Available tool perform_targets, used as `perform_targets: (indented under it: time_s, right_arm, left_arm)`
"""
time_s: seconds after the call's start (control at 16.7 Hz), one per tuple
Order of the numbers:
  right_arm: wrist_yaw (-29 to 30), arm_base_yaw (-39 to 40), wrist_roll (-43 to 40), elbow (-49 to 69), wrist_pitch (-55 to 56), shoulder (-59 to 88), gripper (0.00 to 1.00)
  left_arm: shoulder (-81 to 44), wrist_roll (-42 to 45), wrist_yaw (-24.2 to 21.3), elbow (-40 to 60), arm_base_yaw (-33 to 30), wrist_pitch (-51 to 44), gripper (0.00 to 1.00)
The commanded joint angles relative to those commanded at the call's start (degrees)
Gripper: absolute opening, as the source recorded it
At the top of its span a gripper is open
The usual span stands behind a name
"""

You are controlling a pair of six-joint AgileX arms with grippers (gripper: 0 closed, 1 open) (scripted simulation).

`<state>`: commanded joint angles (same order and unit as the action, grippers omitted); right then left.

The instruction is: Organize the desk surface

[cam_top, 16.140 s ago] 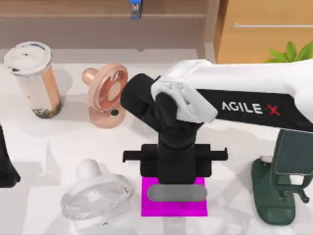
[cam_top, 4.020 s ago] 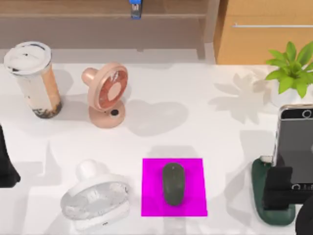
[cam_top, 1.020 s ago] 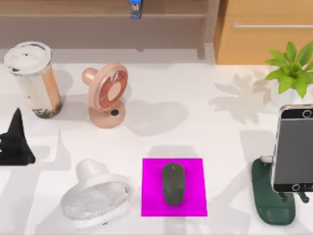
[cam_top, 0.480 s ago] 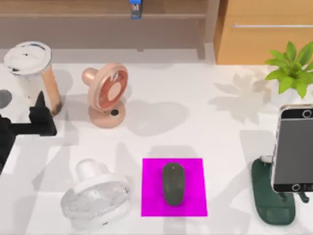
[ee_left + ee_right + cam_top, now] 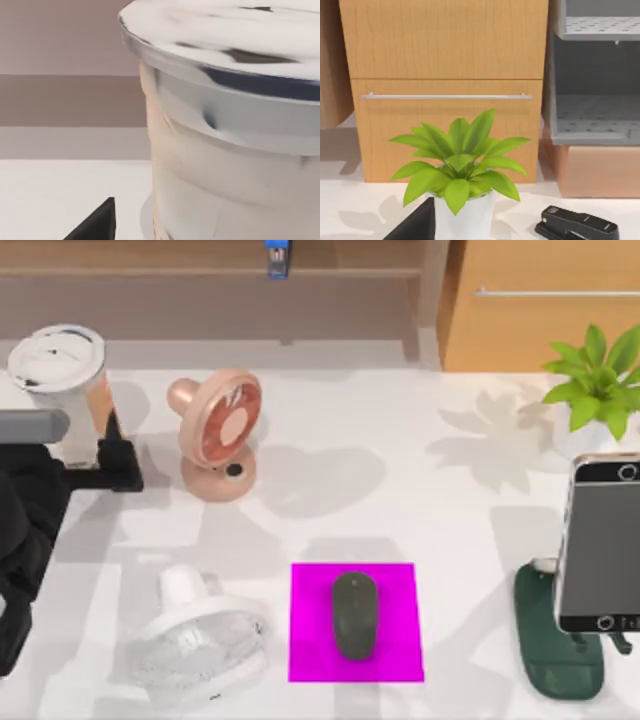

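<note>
The desk surface (image 5: 400, 490) spreads white across the top view, holding a mouse (image 5: 355, 615) on a pink mat (image 5: 310, 640) at about 6 o'clock. At 10 o'clock stands a cup (image 5: 65, 390), and my left gripper (image 5: 95, 455) has its fingers spread to either side of the cup's base, gripping nothing yet. I judge this the approach to grasp the cup; next I should close gently, then lift. The right gripper (image 5: 417, 225) faces the plant (image 5: 460, 170); whether it is open I cannot tell.
</note>
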<state>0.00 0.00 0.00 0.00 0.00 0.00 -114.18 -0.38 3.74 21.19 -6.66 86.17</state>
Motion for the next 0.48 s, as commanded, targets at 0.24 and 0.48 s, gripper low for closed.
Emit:
perform_targets:
  time_s: [0.24,0.48]
  right_arm:
    - [0.0,0.0,0.0,0.0,0.0,0.0,1.0]
    - [0.0,0.0,0.0,0.0,0.0,0.0,1.0]
  left_arm:
    - [-2.5,0.09,0.03,1.54,0.07,2.2,1.0]
    - [-2.43,0.07,-0.01,1.54,0.13,1.98,1.0]
